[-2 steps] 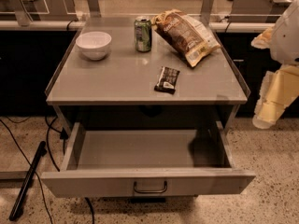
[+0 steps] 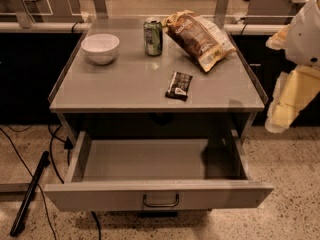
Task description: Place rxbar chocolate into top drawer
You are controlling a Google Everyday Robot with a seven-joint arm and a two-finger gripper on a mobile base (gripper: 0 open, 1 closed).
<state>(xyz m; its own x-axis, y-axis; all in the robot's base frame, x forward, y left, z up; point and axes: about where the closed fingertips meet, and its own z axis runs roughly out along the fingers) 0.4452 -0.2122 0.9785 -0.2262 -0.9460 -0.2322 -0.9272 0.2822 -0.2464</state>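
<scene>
Camera view: the rxbar [image 2: 179,85] lies flat near the front edge of the tabletop [image 2: 125,84], right of centre, unobstructed for a grasp. The drawer [image 2: 100,196] below stands pulled open to receive it. The end effector [image 2: 289,104] hangs beyond the right edge, apart from the bar; its fingers are wide apart.

Matt metal top drawer [image 2: 100,196]; smooth plastic gripper [image 2: 280,118] at right edge

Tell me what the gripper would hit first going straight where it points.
The gripper, hanging right of the table, points down and slightly left: probably the floor beside the open top drawer, though depth is unclear.
</scene>
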